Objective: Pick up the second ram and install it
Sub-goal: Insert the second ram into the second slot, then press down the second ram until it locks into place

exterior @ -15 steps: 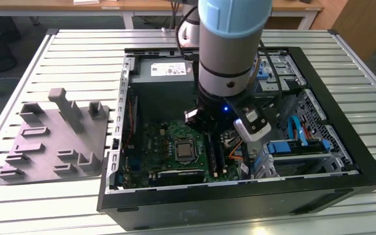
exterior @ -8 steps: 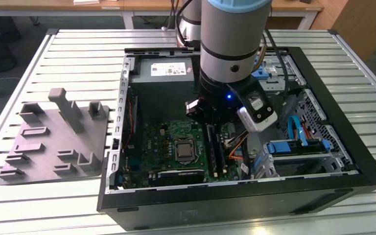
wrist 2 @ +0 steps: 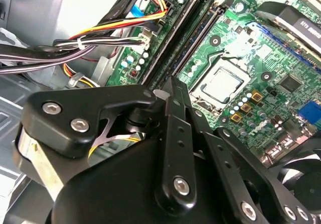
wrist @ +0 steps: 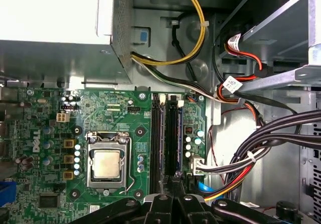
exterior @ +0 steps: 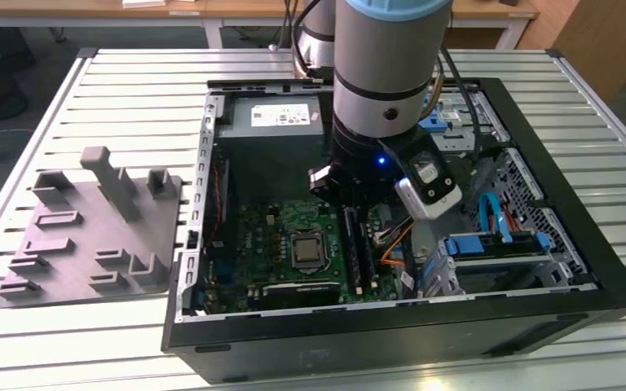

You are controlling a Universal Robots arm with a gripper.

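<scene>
I hover the black linkage tool (wrist 2: 173, 91) directly above the long black plastic memory slots (wrist: 165, 133) for alignment; tool state I cannot tell.

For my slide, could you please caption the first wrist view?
Wrist camera over the motherboard: bare processor beside two black memory slots, below the power supply.

We see a silver arm (exterior: 384, 73) with pale-blue joint cap, black wrist, blue LED; black gripper (wrist 2: 170, 148) linkages carry silver screws.
</scene>
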